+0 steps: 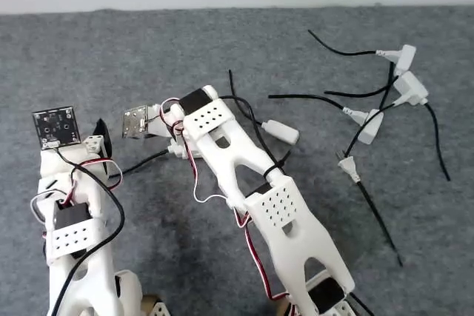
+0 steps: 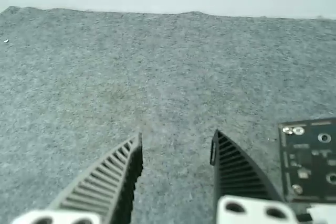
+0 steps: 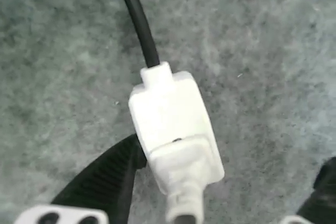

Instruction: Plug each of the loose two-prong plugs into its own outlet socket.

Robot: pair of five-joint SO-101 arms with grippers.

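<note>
**Centre first, then squeeze the bodies, not the cord**

The right gripper (image 3: 231, 156) is spread wide and pinching nothing. Between its fingers on the grey mat (image 3: 273, 51), the white plug (image 3: 186, 169) sits pushed into its socket block (image 3: 165, 108). It lies just beside one finger, with the other well apart. My guess is it's nearly seated, with a thin seam showing. If you press it home, centre the claw first and stay off the black cord (image 3: 137, 22). The left gripper (image 2: 176, 140) is also spread, over bare mat. A loose plug (image 1: 349, 164) and other white cord ends (image 1: 409, 88) lie beyond the right arm.
</note>
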